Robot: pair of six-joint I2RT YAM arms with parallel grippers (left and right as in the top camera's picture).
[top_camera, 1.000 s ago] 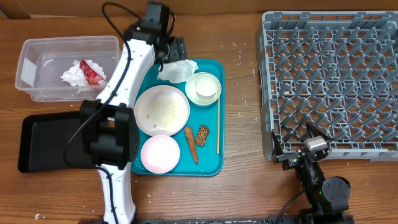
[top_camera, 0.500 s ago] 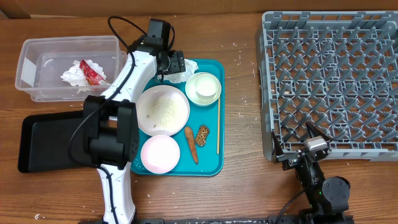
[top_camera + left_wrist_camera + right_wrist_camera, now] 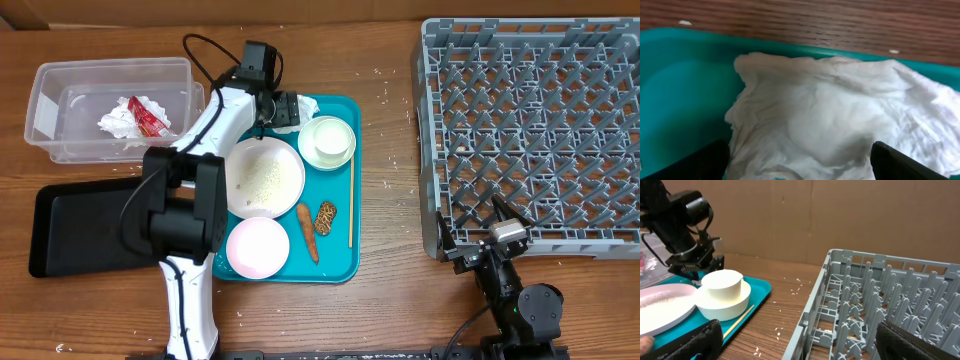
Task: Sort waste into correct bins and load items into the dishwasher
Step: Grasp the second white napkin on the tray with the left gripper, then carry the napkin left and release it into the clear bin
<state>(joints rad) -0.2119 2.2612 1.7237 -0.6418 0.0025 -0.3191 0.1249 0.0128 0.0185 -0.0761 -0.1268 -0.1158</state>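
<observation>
Overhead, the left arm is slanting across the teal serving tray (image 3: 335, 262), and the left gripper (image 3: 282, 108) is hanging over the tray's far-left corner, hiding nearly all of what lies there. The left wrist camera is filling that gap. It shows a crumpled white napkin (image 3: 830, 115) lying in the corner against the tray's rim, with the dark fingertips (image 3: 710, 161) standing wide apart on either side and not pinching it. Whether they are touching it cannot be told. Only the overhead view is showing both bins. The clear plastic tub (image 3: 110, 66) at far left is holding crumpled white paper with a red scrap (image 3: 133, 118), and the black tray (image 3: 75, 225) is lying just in front of it. On the teal tray, the large plate (image 3: 228, 170) is carrying loose rice (image 3: 265, 180) and a pink bowl (image 3: 257, 247) is sitting nearer the arm's base. A small carrot (image 3: 307, 232) and a brown crumbly lump (image 3: 326, 216) are lying beside a thin wooden stick (image 3: 350, 200). The right wrist camera is adding a side look: the white cup (image 3: 722, 279) is standing upright inside a white bowl (image 3: 722, 305), and stray grains (image 3: 799, 280) are dotting the wooden table (image 3: 785, 312). The grey dish rack (image 3: 535, 130) is sitting at right. The right gripper (image 3: 470, 235) is resting at its near-left corner, jaws spread wide around nothing but table and rack.
</observation>
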